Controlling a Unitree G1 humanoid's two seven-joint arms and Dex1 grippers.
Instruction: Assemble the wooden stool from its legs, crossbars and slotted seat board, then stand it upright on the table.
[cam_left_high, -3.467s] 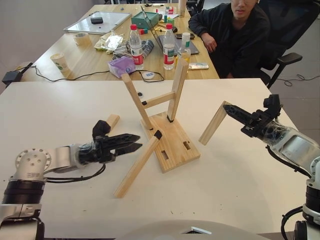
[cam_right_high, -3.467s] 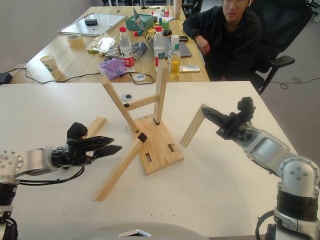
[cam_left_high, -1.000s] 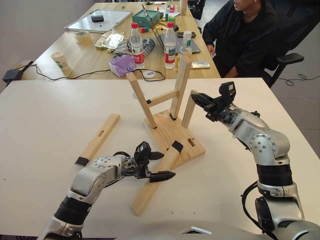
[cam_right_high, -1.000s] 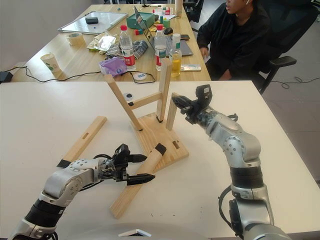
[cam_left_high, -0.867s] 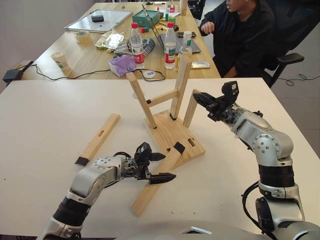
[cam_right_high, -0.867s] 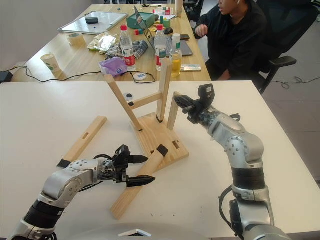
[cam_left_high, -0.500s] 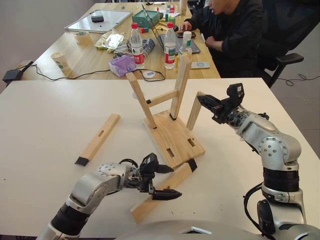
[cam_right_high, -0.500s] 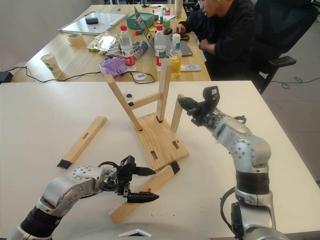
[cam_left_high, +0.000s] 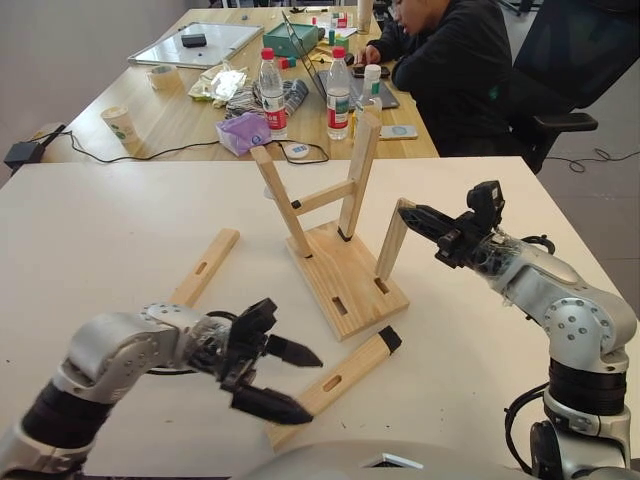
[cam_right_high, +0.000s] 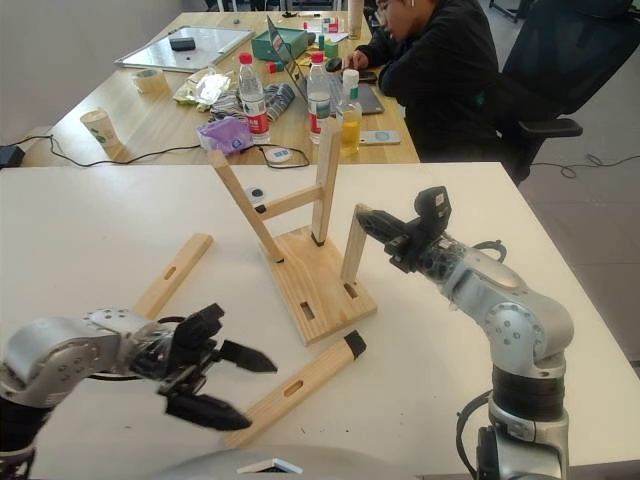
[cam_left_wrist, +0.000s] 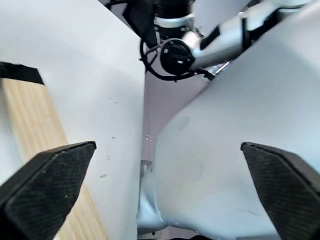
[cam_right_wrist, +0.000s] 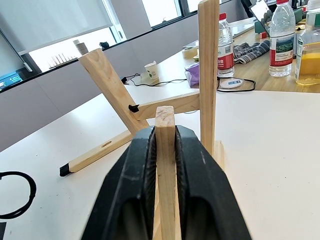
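Seat board (cam_left_high: 345, 280) lies flat mid-desk (cam_left_high: 120, 230), with a leg pair (cam_left_high: 278, 200) joined by a crossbar (cam_left_high: 322, 198) standing on its far end. A third leg (cam_left_high: 391, 240) leans at its right edge, its top pinched by the right gripper (cam_left_high: 410, 213). A loose leg (cam_left_high: 205, 268) lies leftward. A slotted leg (cam_left_high: 335, 385) lies by the near edge, beside the left gripper (cam_left_high: 315, 388), whose fingers are spread and empty.

Open tabletop (cam_left_high: 455, 360) right of seat board (cam_left_high: 335, 268)

On your white table (cam_left_high: 110, 220) lies the slotted seat board (cam_left_high: 350, 280) (flat), with a left loose leg (cam_left_high: 208, 264) and a near loose leg (cam_left_high: 340, 378).
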